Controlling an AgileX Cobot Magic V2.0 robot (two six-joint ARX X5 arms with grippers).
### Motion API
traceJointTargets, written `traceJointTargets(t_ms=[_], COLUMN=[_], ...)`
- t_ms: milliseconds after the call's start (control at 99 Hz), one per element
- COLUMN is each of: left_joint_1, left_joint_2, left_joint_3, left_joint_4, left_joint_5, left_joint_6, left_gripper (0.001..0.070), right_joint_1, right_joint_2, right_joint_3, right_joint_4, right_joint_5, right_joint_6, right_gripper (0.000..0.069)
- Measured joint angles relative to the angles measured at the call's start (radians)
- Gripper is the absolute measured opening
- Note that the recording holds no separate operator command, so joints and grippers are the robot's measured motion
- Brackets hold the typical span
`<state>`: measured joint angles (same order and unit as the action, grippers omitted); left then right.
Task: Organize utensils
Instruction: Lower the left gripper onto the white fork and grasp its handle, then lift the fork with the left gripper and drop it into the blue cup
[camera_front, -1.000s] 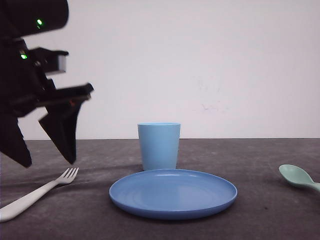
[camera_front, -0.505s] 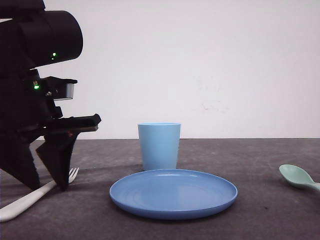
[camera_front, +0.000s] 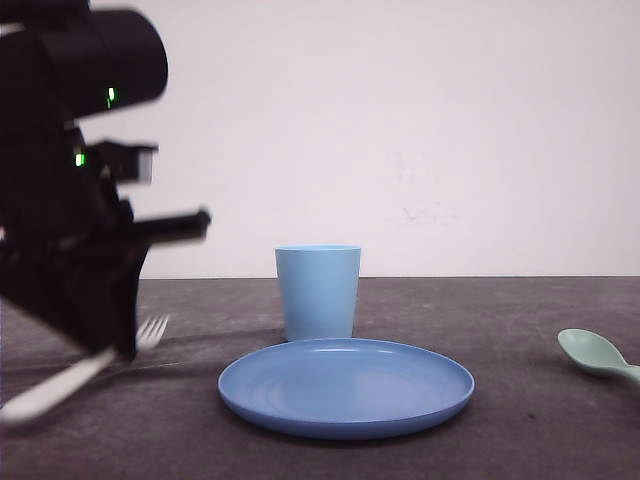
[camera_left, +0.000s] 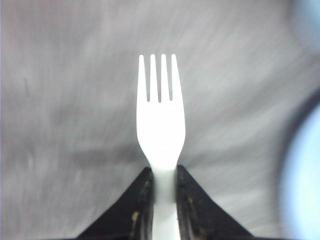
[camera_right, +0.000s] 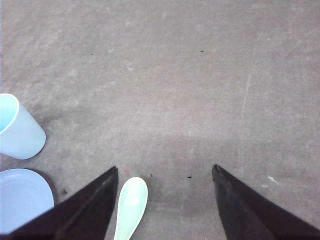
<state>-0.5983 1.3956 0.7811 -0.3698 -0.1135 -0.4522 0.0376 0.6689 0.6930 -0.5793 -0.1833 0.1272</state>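
My left gripper (camera_front: 105, 345) is shut on the handle of the white fork (camera_front: 152, 330), at the table's front left. In the left wrist view the fork (camera_left: 160, 120) sticks straight out from between the closed fingers (camera_left: 142, 200), tines forward, and the gripper (camera_left: 164, 172) clamps its neck. The mint-green spoon (camera_front: 597, 354) lies on the table at the far right. My right gripper (camera_right: 165, 170) is open above the table, with the spoon's bowl (camera_right: 132, 205) close to one finger and nothing gripped.
A round blue plate (camera_front: 346, 386) lies at the front middle, with a light blue cup (camera_front: 318, 292) upright just behind it. Both also appear in the right wrist view, plate (camera_right: 22, 200) and cup (camera_right: 17, 131). Bare dark table stretches between plate and spoon.
My left gripper came down onto the fork and closed on its handle; the fork now blurs with motion and has shifted slightly right and up. The right side is unchanged.
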Motion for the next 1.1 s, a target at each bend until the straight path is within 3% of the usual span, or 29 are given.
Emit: traceJointTargets(t_ms=[182, 364, 485, 636, 919, 1101], left_joint_1=[-0.005, -0.038, -0.053, -0.056, -0.077, -0.084], left_joint_2=[-0.176, -0.220, -0.167, -0.038, 0.180, 0.264], left_joint_3=[0.008, 0.016, 0.016, 0.016, 0.016, 0.016], left_joint_4=[0.224, 0.578, 0.754, 0.879, 1.126, 1.164], left_joint_5=[-0.045, -0.049, -0.049, -0.049, -0.045, -0.045], left_joint_6=[0.024, 0.130, 0.200, 0.250, 0.269, 0.269], left_gripper=[0.0040, 0.0040, 0.0039, 0.0039, 0.0039, 0.0039], right_joint_1=[0.000, 0.000, 0.000, 0.000, 0.000, 0.000], right_joint_2=[0.000, 0.000, 0.001, 0.010, 0.034, 0.071], right_joint_3=[0.000, 0.000, 0.000, 0.000, 0.000, 0.000], right_joint_4=[0.000, 0.011, 0.023, 0.039, 0.048, 0.048], right_joint_5=[0.000, 0.003, 0.018, 0.032, 0.052, 0.052], right_joint_6=[0.000, 0.000, 0.000, 0.000, 0.000, -0.001], right_gripper=[0.0372, 0.0372, 0.0372, 0.0372, 0.0372, 0.0372])
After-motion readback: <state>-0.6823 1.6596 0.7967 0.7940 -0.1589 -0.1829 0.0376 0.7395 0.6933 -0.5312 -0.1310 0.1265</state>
